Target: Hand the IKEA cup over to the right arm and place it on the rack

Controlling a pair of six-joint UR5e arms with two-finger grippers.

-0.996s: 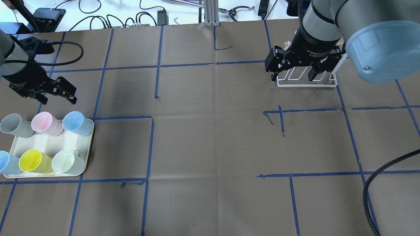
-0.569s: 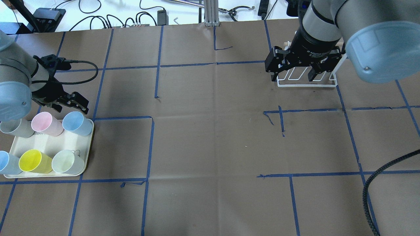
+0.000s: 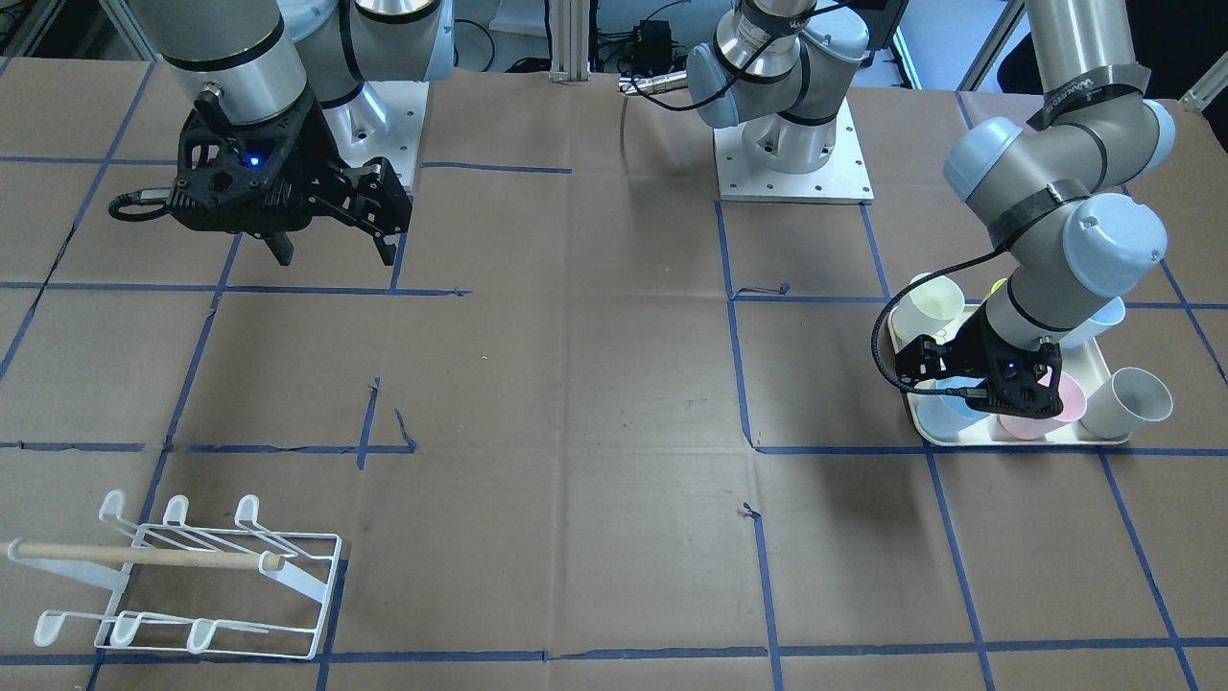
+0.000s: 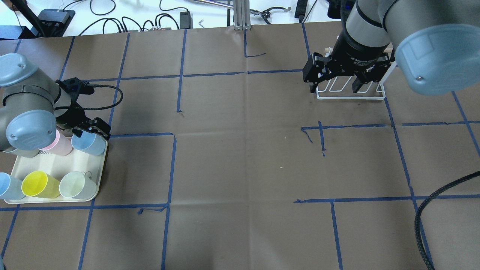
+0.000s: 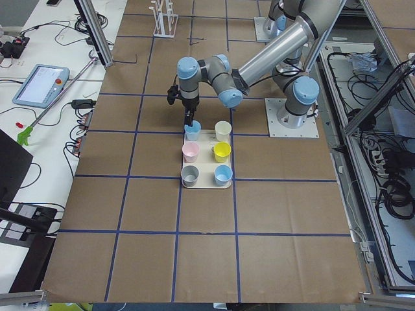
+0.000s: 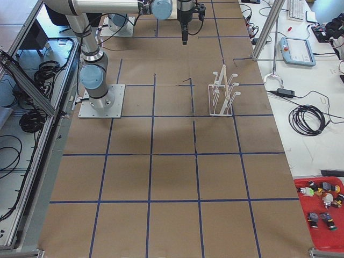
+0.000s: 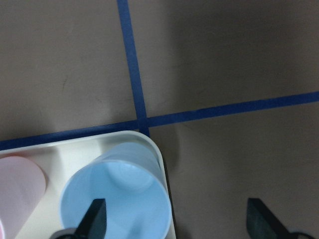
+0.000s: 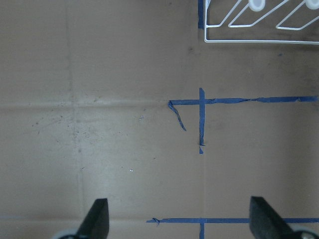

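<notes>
Several pastel IKEA cups stand on a cream tray. My left gripper is open and low over the light blue cup at the tray's far right corner. In the left wrist view, one finger is above that blue cup and the other hangs outside the tray over the paper. My right gripper is open and empty, hovering just in front of the white wire rack. The front view shows the rack with its wooden dowel and nothing on its pegs.
Pink, yellow and pale green cups share the tray with grey and blue ones. Brown paper with blue tape lines covers the table. Cables and boxes lie beyond the far edge. A black cable hangs at the near right.
My left arm has swung toward the tray and come down, bringing its open gripper over the blue corner cup. The right arm and rack have not moved.
</notes>
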